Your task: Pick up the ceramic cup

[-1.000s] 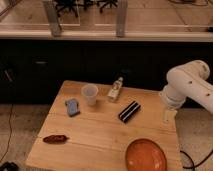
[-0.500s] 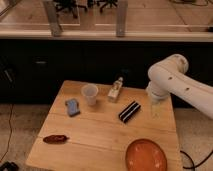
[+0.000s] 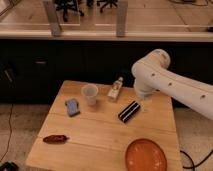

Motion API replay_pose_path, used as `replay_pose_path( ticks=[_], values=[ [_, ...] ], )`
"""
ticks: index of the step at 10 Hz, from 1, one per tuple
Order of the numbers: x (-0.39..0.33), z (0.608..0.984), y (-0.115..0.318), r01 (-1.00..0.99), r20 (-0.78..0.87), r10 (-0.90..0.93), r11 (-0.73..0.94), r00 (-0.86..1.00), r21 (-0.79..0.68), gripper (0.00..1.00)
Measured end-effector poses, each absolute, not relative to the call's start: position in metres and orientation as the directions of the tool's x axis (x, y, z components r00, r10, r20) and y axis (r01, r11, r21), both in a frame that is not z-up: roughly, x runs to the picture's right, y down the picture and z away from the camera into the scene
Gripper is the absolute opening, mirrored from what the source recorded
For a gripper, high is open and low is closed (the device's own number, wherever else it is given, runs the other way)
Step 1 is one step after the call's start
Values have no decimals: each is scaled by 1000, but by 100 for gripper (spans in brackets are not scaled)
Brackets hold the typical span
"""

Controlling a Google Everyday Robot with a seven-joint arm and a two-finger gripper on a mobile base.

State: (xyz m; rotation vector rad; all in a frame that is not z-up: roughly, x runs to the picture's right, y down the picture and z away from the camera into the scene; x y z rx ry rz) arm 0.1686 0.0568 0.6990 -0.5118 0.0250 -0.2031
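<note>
The ceramic cup (image 3: 90, 94) is small and off-white and stands upright on the back left part of the wooden table (image 3: 100, 142). My white arm reaches in from the right. My gripper (image 3: 147, 104) points down at the back right of the table, just right of a black rectangular box (image 3: 129, 111). The gripper is well to the right of the cup and does not touch it. A cream bottle (image 3: 115, 90) lies between the cup and the gripper.
A blue sponge (image 3: 72, 107) lies left of the cup. A red object (image 3: 55, 139) lies near the front left edge. An orange plate (image 3: 145, 155) sits at the front right. A dark counter runs behind the table.
My arm has swung left from beyond the table's right edge to over its back right part. The gripper is now nearer the black box. The objects have not moved.
</note>
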Motion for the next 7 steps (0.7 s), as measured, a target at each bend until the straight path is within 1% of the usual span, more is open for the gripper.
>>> replay_pose_path(
  ticks=[3,7],
  values=[
    [126,703,47,257,60,-259,848,964,-463,80],
    [108,709,38,317,91,-309,842,947,-437,80]
  ],
)
